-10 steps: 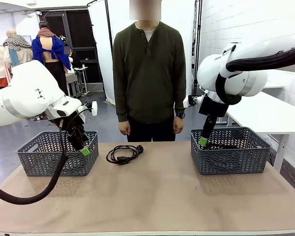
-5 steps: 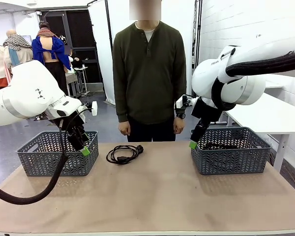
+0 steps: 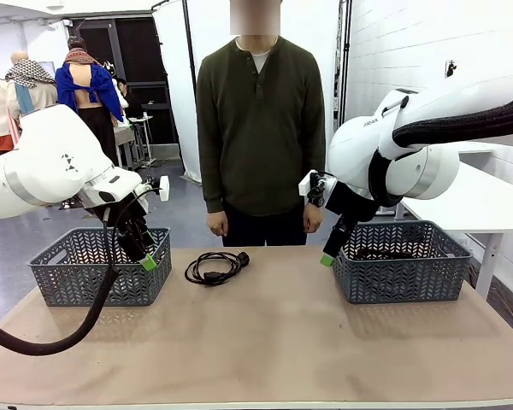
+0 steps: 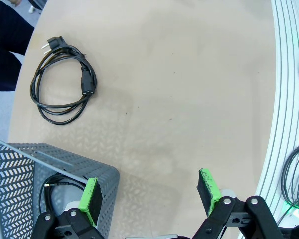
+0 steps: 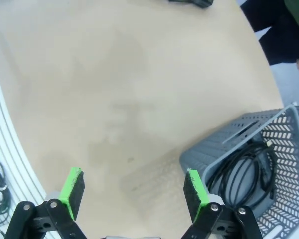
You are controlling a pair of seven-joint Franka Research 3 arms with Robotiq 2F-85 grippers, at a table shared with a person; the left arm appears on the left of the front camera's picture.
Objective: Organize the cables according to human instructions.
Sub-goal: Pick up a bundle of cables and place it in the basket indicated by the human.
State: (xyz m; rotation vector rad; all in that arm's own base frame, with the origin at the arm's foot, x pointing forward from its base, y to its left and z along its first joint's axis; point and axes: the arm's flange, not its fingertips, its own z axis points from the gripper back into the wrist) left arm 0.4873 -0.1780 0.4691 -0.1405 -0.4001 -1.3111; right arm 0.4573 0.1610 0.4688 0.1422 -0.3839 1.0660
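black coiled cable [image 3: 215,268], flat on table [image 3: 274,333]

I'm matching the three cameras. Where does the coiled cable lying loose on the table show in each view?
Front: coiled cable mid-table, left of centre.
Left wrist: upper left, above the left basket.
Right wrist: a bit of it at the top edge.
Shared landmark: the tan table.

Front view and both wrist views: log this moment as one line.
left gripper: open, empty, by left grey plastic basket | right gripper: open, empty, beside right grey plastic basket | coiled black cable: on table, untouched
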